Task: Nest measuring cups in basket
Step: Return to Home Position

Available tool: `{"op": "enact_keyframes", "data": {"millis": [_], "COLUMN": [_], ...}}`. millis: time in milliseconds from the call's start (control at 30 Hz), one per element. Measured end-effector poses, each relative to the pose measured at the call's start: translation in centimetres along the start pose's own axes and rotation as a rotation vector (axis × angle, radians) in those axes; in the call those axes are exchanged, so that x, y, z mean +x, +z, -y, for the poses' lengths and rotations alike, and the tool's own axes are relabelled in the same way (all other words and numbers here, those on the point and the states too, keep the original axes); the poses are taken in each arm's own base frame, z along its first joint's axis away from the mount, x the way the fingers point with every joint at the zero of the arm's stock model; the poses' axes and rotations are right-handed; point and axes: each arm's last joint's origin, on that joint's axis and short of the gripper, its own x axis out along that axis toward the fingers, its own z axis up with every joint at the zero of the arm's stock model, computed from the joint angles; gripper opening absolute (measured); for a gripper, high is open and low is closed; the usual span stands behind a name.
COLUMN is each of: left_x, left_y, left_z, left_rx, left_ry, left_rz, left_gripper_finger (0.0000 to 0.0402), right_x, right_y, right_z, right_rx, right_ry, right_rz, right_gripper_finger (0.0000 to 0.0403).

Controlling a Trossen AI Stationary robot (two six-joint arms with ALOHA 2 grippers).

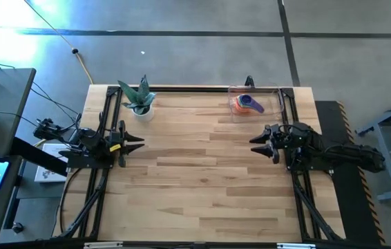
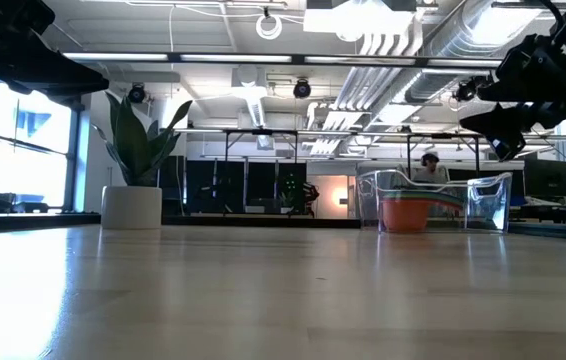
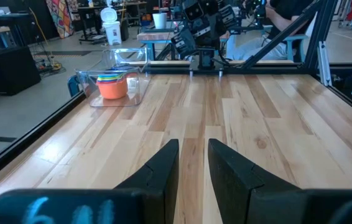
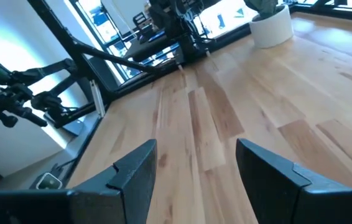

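The clear basket [image 1: 256, 101] stands at the table's far right, by its bottom on the wood. Inside it the measuring cups [image 1: 246, 104] sit nested in one stack, the orange one outermost and a purple one on top; they also show in the left wrist view [image 3: 113, 85] and the low view [image 2: 408, 212]. My left gripper [image 1: 140, 143] hovers at the table's left side, open by a narrow gap and empty. My right gripper [image 1: 254, 144] hovers at the right side, a little nearer than the basket, open and empty.
A small white plant pot [image 1: 141, 108] with a green plant stands at the table's far left. Black frame rails [image 1: 106, 138] run along both side edges. The wide middle of the wooden table [image 1: 202, 166] lies bare between the two grippers.
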Motion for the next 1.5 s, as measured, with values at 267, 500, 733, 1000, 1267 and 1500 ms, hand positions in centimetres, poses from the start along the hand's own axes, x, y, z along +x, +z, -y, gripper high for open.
{"op": "enact_keyframes", "data": {"millis": [267,500,733,1000,1267,1500], "left_x": [0.0,0.0,0.0,0.0,0.0,0.0], "left_y": [0.0,0.0,0.0,0.0,0.0,0.0], "left_z": [0.0,0.0,0.0,0.0,0.0,0.0], "left_rx": [0.0,0.0,0.0,0.0,0.0,0.0], "left_ry": [0.0,0.0,0.0,0.0,0.0,0.0], "left_rz": [0.0,0.0,0.0,0.0,0.0,0.0], "left_gripper_finger": [0.0076,0.0076,0.0076,0.0076,0.0076,0.0076], "right_x": [0.03,0.03,0.03,0.03,0.03,0.04], "right_y": [0.0,0.0,-0.01,-0.01,-0.02,-0.03], "right_z": [0.1,0.12,0.12,0.13,0.13,0.13], "right_rx": [-0.024,-0.071,-0.049,-0.049,-0.049,-0.049], "right_ry": [-0.027,-0.034,-0.034,-0.034,-0.033,-0.033], "right_rz": [0.007,0.008,0.007,0.007,0.006,0.005], "right_gripper_finger": [0.0211,0.0211,0.0211,0.0211,0.0211,0.0211]}}
